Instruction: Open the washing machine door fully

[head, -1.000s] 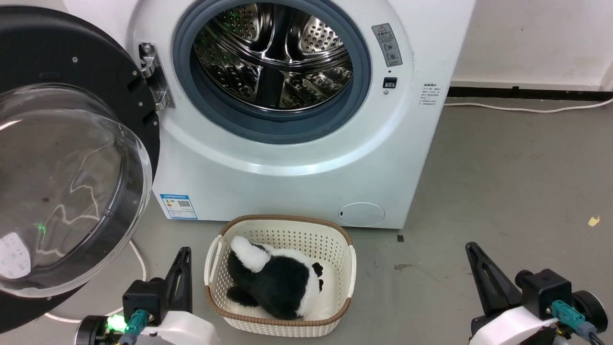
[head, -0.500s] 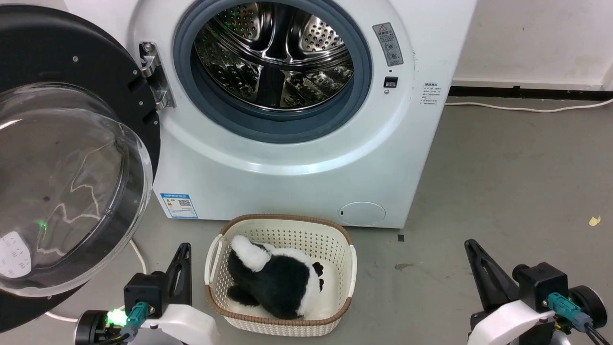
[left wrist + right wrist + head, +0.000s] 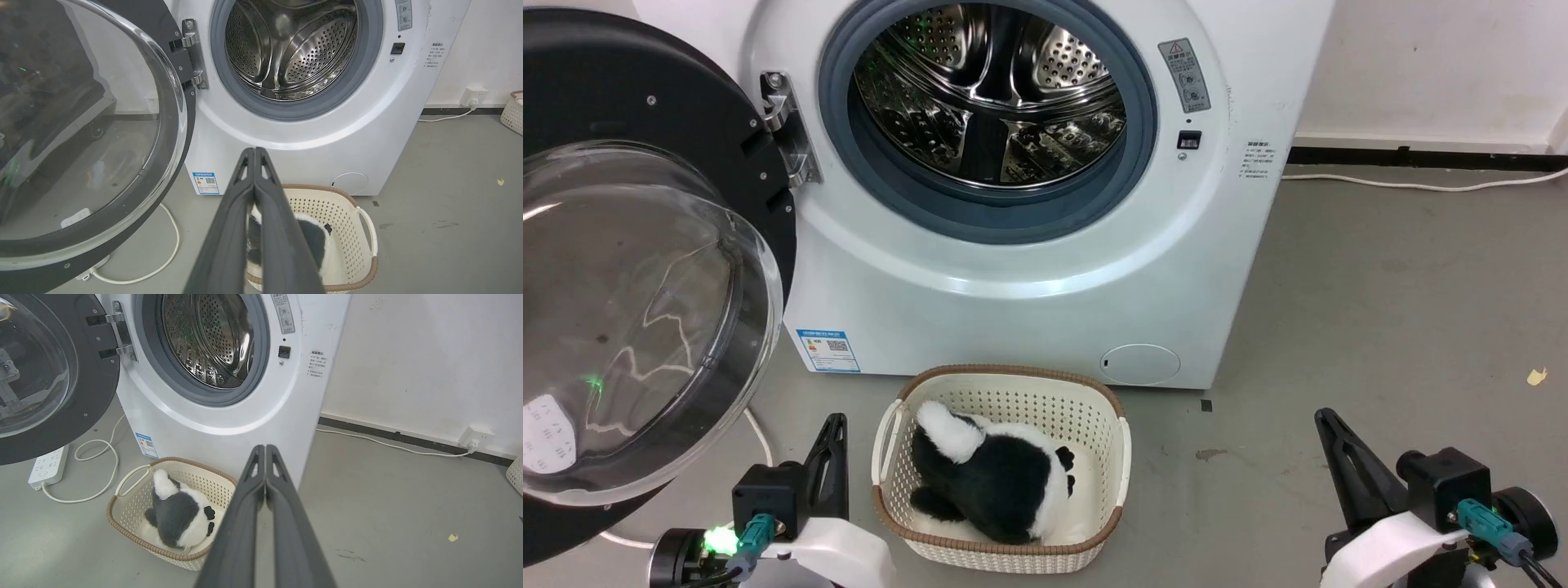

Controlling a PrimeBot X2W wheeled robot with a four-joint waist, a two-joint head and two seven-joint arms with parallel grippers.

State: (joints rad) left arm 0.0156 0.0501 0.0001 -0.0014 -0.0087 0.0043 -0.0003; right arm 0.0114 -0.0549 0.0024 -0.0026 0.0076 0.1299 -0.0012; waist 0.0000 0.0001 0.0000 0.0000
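Nearest the robot, the left gripper (image 3: 836,425) hangs low at the lower left with its two dark fingers pressed flat together and holding nothing, as the left wrist view shows (image 3: 254,150); the right gripper (image 3: 1325,418) sits well apart at the lower right, its fingers likewise closed on empty air (image 3: 264,447); between the two, on the floor, stands the cream basket (image 3: 1005,374) with a black-and-white plush toy (image 3: 996,482) lying in it; just left of and above the left gripper comes the lower rim of the washing machine door (image 3: 629,286), which stands swung out on its hinge (image 3: 784,131), its bulging glass bowl turned toward the robot; so the door lies to the left of both sets of jaws, the left arm is plainly the nearer one, and the right would have to cross over the basket; beyond stands the washing machine (image 3: 1029,302), its steel drum mouth (image 3: 988,98) wholly uncovered; the door looks already wide, and any last swing would probably be a push leftward, away from the drum, about the upright hinge line.
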